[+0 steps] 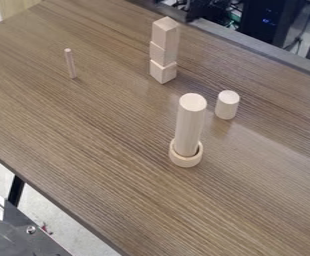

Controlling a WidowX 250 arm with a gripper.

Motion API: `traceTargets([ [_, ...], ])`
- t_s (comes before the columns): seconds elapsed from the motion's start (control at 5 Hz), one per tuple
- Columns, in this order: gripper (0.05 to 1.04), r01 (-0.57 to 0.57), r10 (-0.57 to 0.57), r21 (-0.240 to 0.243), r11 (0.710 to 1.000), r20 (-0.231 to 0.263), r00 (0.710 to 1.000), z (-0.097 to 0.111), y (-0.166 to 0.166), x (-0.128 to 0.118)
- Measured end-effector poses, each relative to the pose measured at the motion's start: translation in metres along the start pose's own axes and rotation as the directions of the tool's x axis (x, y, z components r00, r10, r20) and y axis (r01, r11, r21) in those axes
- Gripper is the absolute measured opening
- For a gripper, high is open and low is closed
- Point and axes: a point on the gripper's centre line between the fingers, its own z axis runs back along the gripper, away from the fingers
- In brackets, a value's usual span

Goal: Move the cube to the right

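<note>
The tall cylinder (189, 125) is seemingly steadied by a ring (185, 161), cubes (163, 53) are stacked toward the table's (84, 130) far edge, and gripper state cannot be told.

Near the top centre of the frame, a stack of pale wooden blocks (164, 52) stands upright on the brown wood-grain desk (84, 130). A thin peg (70, 64) stands at the upper left. Right of centre is a short cylinder (227, 105); near it, at the centre, a tall cylinder (189, 125) stands upright inside a wooden ring (186, 160). Dark equipment (268, 20) sits at the upper right.
</note>
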Motion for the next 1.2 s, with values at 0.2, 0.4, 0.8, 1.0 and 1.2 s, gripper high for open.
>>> traceTargets([
  [0.2,0.999,0.037,-0.037,-0.002,0.999,-0.016,0.999,0.000,0.001,0.002],
  [0.4,0.999,0.066,-0.066,-0.015,0.998,-0.042,0.997,-0.006,0.003,0.001],
  [0.8,0.999,0.085,-0.086,-0.026,0.996,-0.043,0.995,-0.009,0.012,0.000],
  [1.0,0.999,0.084,-0.086,-0.036,0.996,-0.053,0.995,-0.015,0.015,0.002],
  [1.2,0.999,0.096,-0.099,-0.047,0.994,-0.056,0.994,-0.019,0.014,0.001],
])
